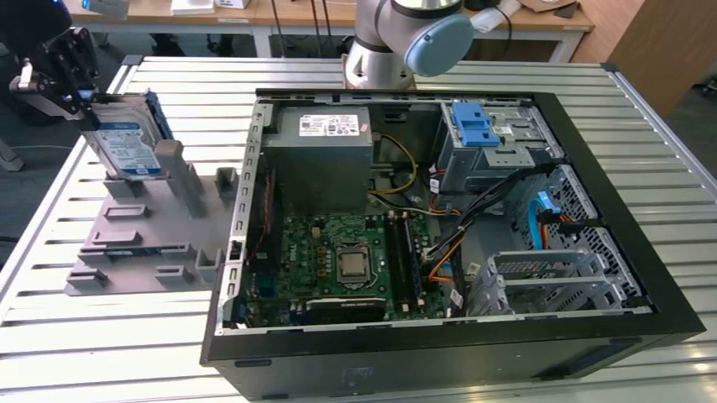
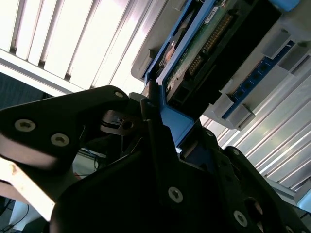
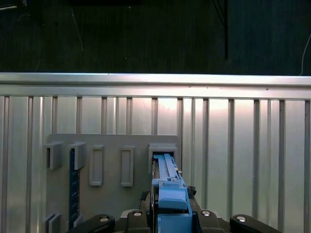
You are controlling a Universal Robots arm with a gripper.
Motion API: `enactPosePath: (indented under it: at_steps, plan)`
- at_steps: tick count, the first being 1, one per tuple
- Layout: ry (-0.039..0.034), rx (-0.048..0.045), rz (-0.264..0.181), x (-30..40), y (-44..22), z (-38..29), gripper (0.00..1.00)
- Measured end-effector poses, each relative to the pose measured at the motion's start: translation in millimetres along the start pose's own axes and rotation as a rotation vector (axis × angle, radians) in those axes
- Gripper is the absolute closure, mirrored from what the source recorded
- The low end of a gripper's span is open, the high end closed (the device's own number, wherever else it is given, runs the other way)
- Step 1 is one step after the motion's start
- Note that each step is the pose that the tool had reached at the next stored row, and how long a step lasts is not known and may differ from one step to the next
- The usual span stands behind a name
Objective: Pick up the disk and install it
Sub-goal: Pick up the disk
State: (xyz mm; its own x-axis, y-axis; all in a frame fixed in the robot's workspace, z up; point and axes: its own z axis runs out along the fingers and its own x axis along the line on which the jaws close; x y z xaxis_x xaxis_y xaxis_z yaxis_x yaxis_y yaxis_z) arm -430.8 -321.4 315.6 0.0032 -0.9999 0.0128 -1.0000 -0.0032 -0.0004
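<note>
Disk: in the exterior view we find its upper edge covered by the gripper. Its lower edge sits in the grey fixture.
Disk, second wrist view: its far end is cut off by the picture's edge.
Fingers: we see them against the blue frame; the contact faces are hidden.
Gripper, first wrist view: the body is cut off by the picture's edge and hides the near part of the fixture.
Arm: cut off by the exterior view's upper edge.
Computer case: the near wall is in view down to the lower edge.
Bench: hidden beneath the case; cut off on the exterior view's left.
</note>
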Motion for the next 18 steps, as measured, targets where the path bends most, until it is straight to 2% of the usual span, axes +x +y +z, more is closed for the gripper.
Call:
enactPosePath:
  at_steps: [18]
  plan:
    - [0.0000, 0.0000, 0.000, 0.3, 0.0, -24.9, 0.63]
